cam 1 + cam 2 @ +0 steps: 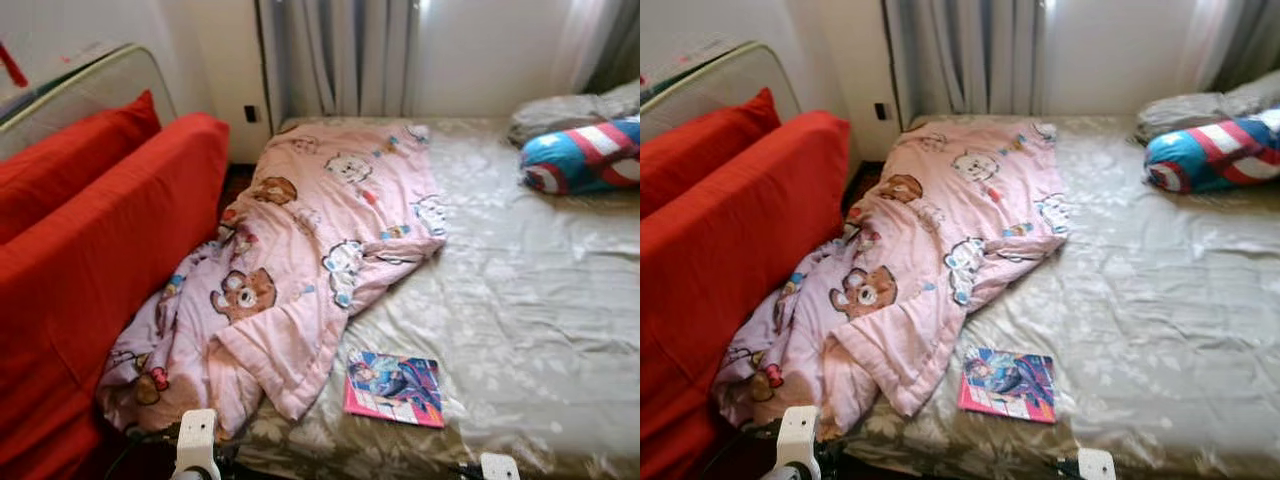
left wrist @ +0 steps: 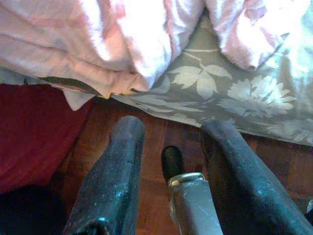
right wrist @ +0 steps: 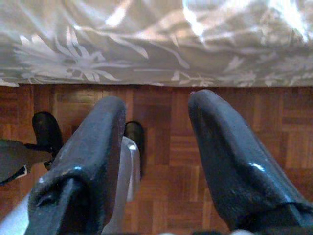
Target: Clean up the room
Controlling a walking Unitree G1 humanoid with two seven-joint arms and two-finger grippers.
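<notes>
So I'm standing at the near edge of the bed (image 1: pixel 530 300), both arms hanging low over the parquet floor (image 3: pixel 166 147). Left gripper (image 2: pixel 168 161) has its fingers spread with a clear gap and nothing in them; right gripper (image 3: pixel 156 147) is the same, parted and empty. Main mess is the quilt (image 1: pixel 320 230), a soft, puffy pink thing with bear prints, bunched up and lying diagonally from the far middle of the bed down to the near left corner, where it spills off the edge beside the red sofa (image 1: pixel 90 260). That drooping corner is right ahead of my left gripper, just above it, so I'd say the left arm is the closer one. The quilt looks floppy, so it will probably sag when lifted. There's also a flat, glossy book (image 1: pixel 395 388) on the near edge, just right of the quilt, roughly between my arms. The bedsheet is a shiny grey floral fabric, wrinkled. A striped round pillow (image 1: pixel 585 155) sits far right.
</notes>
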